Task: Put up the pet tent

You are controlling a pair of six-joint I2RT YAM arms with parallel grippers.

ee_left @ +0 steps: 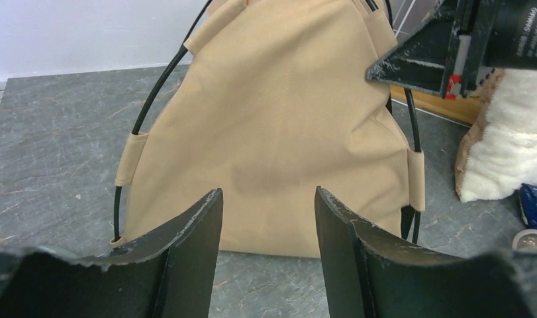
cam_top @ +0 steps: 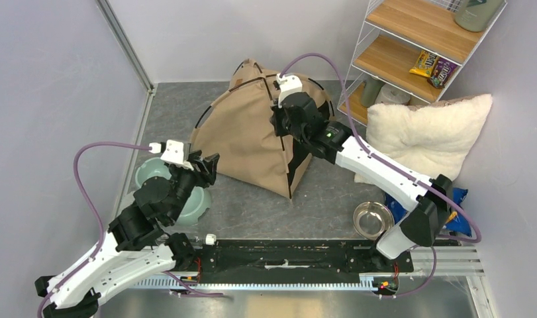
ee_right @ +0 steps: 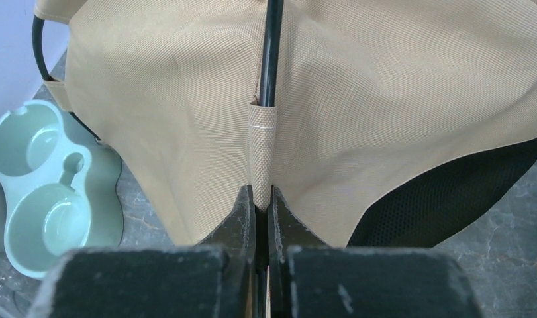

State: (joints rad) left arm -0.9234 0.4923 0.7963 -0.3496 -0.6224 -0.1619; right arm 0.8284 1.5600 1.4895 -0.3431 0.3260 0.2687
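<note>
I am flagging the main hazard first: my right gripper (ee_right: 262, 199) is clenching tight on the narrow tan fabric sleeve (ee_right: 262, 142) where the thin black pole (ee_right: 272, 53) is running down a corner of the tan fabric pet tent (cam_top: 245, 142). A pull along the pole's line is likely to be stripping that sleeve off the pole end, or springing the bowed pole loose and letting the wall sag. From the wrist view I am unable to confirm whether the pole itself or only cloth is sitting between the pads. A sideways drag is also risking sliding the tent into the pale green plastic double feeding bowl (cam_top: 199, 202), lying just beside its left edge. The tent is standing on the grey stone-patterned floor (cam_top: 318, 199), between that bowl and the fluffy white pillow (cam_top: 431, 129). My left gripper (ee_left: 267, 192) is hanging released, jaws parted, facing the tent's side wall and gripping nothing.
</note>
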